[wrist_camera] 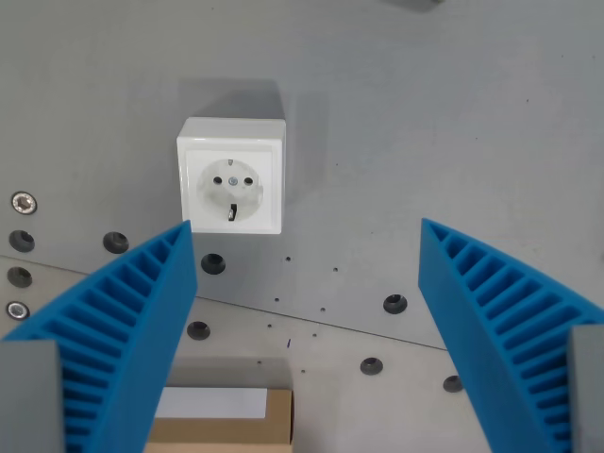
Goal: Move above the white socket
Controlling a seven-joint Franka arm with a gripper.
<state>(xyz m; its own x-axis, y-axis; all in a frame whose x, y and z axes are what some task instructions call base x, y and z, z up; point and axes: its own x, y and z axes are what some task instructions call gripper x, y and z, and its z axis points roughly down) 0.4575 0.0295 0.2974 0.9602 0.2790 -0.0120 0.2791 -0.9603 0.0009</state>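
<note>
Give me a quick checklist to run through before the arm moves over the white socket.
1. Target in view: white socket fully visible, ok.
2. Gripper empty: blue fingers spread wide, nothing between them, ok.
3. Centred on target: socket lies toward the wrist view's left of the gap's middle, not ok.
4. Path clear: only bare grey table with holes between gripper and socket, ok.
5. Cardboard box at the bottom edge: apart from the socket, ok.
6. Height above socket: cannot tell.
</note>
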